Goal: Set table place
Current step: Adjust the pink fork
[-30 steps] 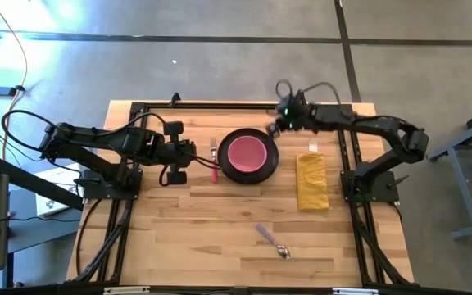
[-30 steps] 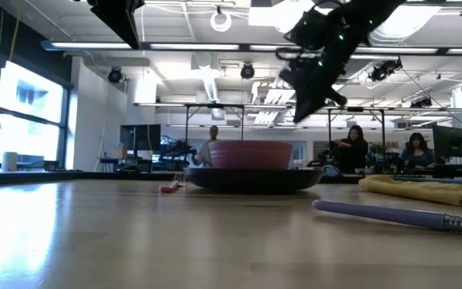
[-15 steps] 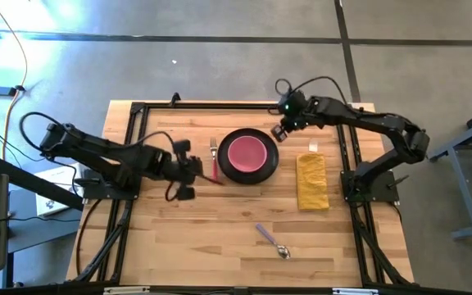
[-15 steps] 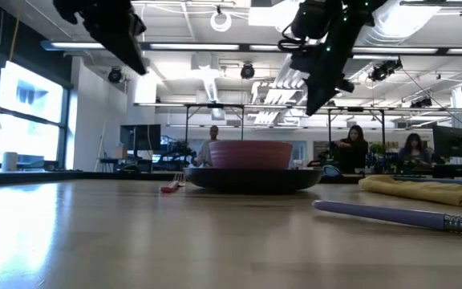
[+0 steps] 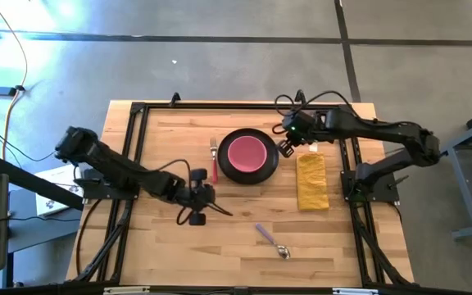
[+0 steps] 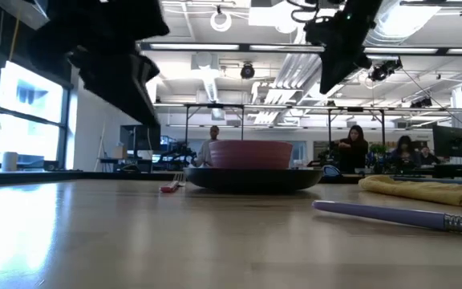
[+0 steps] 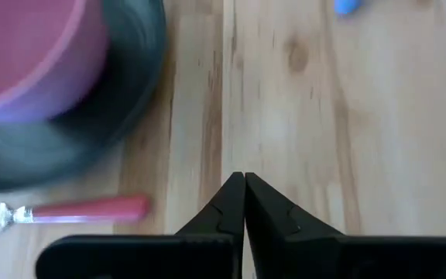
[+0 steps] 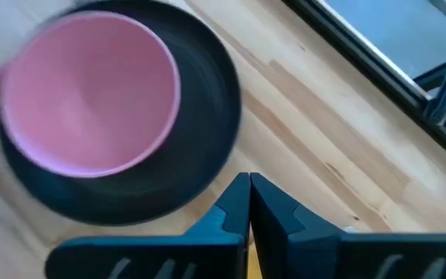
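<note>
Overhead, tabletop-level and two close wrist cameras all share the plate [image 5: 249, 156].

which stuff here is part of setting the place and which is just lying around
Part of the job:
plate
pink bowl
fork
spoon
yellow napkin
left pincer, shut, empty
right pincer, shut, empty

Just there:
small white item beside the napkin
papers off the table's left edge
people in the room behind

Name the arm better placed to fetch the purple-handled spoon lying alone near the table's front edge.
Left. Its gripper hovers over bare wood, closer to the purple-handled metal spoon, jaws shut and empty. The right gripper sits farther away, between the dark round plate and the folded yellow napkin.
</note>
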